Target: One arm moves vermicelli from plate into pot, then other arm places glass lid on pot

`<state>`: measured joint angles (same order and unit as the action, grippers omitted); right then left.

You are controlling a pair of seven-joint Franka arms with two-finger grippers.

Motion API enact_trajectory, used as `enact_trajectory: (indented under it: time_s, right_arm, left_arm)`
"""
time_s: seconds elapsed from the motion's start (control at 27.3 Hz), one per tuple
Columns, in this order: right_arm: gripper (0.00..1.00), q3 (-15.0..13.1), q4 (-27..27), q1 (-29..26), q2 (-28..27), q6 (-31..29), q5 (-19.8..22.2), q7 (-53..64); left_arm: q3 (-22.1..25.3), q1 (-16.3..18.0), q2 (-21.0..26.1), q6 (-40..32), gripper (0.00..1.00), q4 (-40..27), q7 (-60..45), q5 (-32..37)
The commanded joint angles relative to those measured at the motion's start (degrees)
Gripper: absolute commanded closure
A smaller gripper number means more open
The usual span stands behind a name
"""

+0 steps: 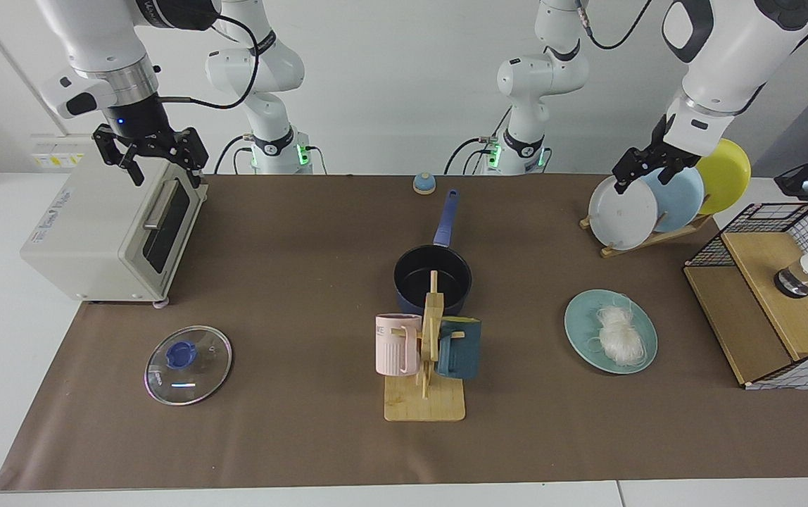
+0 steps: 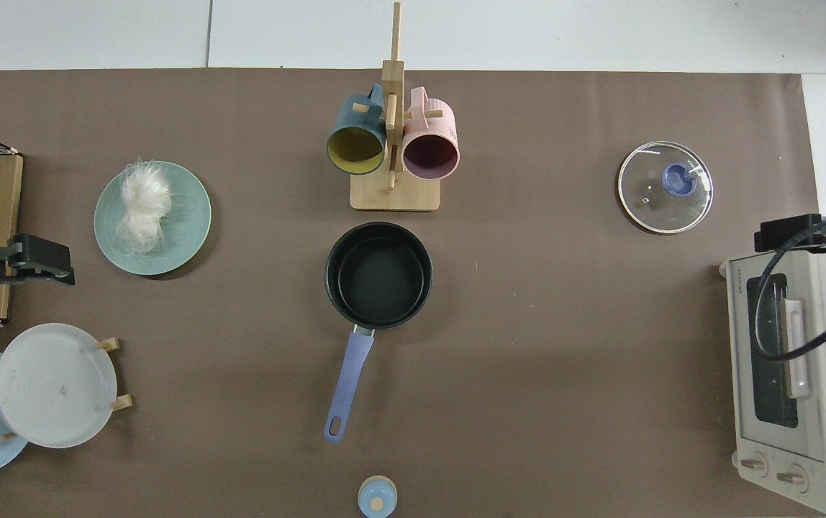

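A white tangle of vermicelli [image 1: 619,334] [image 2: 143,201] lies on the pale teal plate [image 1: 580,327] [image 2: 183,230]. At the mat's middle stands the dark navy pot [image 1: 418,274] [image 2: 378,277], nothing in it, its blue handle pointing toward the arm bases. The glass lid [image 1: 188,365] [image 2: 665,187] with a blue knob lies flat near the toaster oven. My left gripper [image 1: 640,176] [image 2: 60,262] hangs open, high beside the plate rack, holding nothing. Above the toaster oven my right gripper [image 1: 165,165] is open and holds nothing.
A wooden mug stand [image 1: 426,394] with a pink mug [image 1: 397,343] and a dark teal mug [image 1: 459,348] stands just in front of the pot. A toaster oven [image 1: 108,225], a plate rack [image 1: 657,204], a wood-and-wire box [image 1: 763,303] and a small blue knobbed piece [image 1: 424,183] line the edges.
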<state>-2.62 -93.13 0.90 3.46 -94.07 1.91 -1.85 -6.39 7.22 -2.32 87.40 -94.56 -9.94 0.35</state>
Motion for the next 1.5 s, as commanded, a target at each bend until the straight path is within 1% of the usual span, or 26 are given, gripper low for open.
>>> enact_trajectory:
  time_s: [0.0, 0.18, 0.7, 0.81, 0.88, 1.03, 1.32, 1.47]
  right_arm:
    - [0.00, 0.4, -0.2, -1.0, 0.8, 2.0, -0.8, -1.7]
    - [0.00, 0.4, -0.2, -1.8, 0.8, 2.1, -0.7, -1.3]
    - [0.00, 0.8, -0.8, -1.0, 0.9, 1.9, -0.8, -0.8]
    - [0.00, 0.7, -0.7, -1.4, 0.3, 1.3, -3.0, -0.5]
    - [0.00, 0.7, -0.2, -1.9, -0.4, 1.0, -3.8, -0.4]
    - [0.00, 0.7, 1.8, -2.2, -2.4, 1.0, -3.6, -0.4]
    - [0.00, 0.6, 7.4, -3.2, -10.8, 0.6, -3.3, 2.3]
    - [0.00, 0.6, 9.0, -3.2, -13.2, -0.8, -3.2, 3.3]
  left_arm:
    - [0.8, -1.0, -0.6, -0.2, 0.00, -0.1, -0.4, 1.1]
    - [0.8, -1.0, -0.6, -0.2, 0.00, -0.1, -0.4, 1.1]
    - [0.8, -1.1, -0.6, -0.2, 0.00, -0.1, -0.4, 1.1]
    - [0.8, -1.1, -0.6, -0.3, 0.00, -0.1, -0.4, 1.1]
    - [0.8, -1.0, -0.6, -0.2, 0.00, -0.1, -0.4, 1.1]
    - [0.8, -1.1, -0.6, -0.3, 0.00, -0.1, -0.4, 1.1]
    - [0.8, -1.0, -0.6, -0.2, 0.00, -0.1, -0.6, 1.0]
    - [0.2, -1.3, -0.6, 0.1, 0.00, -0.1, -0.5, 0.9]
